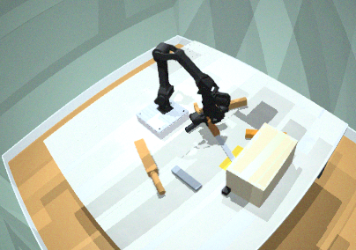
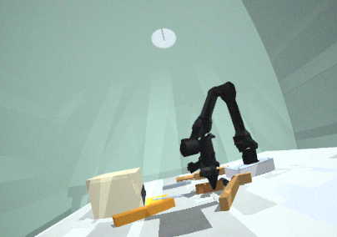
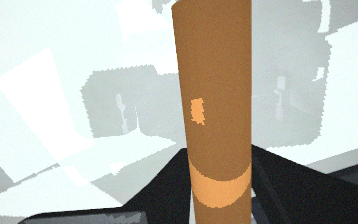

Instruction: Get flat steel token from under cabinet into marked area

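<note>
My gripper is shut on the wooden handle of a long tool, low over the table. The tool's thin grey blade points at the cabinet and reaches over the yellow marked area at its front. In the top view the blade's far end meets the cabinet's edge; whether any of it is underneath, I cannot tell. The steel token cannot be made out in any view.
An orange bar lies beside the cabinet. An angled wooden piece lies near the arm. A wooden paddle-like piece and a flat grey bar lie on the other side. A small black block is by the cabinet's corner.
</note>
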Robot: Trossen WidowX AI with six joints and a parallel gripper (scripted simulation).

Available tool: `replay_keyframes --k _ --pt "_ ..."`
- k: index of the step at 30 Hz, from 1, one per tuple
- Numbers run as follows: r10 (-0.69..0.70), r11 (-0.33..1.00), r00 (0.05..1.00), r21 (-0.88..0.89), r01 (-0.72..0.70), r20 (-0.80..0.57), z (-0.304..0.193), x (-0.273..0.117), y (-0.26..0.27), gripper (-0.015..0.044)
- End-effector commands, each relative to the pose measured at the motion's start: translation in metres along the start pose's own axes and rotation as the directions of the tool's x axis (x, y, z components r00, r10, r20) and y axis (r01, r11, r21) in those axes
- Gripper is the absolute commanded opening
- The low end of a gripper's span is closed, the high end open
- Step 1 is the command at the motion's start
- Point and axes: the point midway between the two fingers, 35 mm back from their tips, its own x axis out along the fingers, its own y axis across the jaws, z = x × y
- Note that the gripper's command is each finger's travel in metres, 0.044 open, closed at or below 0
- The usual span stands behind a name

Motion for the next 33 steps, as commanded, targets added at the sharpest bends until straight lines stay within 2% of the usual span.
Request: replay_keyframes --k 1,13,33 --pt "0.000 0.999 1.000 0.032 0.000 0.000 0.000 -0.001 0.000 0.0000" --pt "-0.001 0.992 1.000 0.129 0.001 -0.001 0.001 -0.001 -0.001 0.0000" --pt "-0.002 0.988 1.000 0.153 0.002 0.000 0.012 -0.002 -0.010 0.0000"
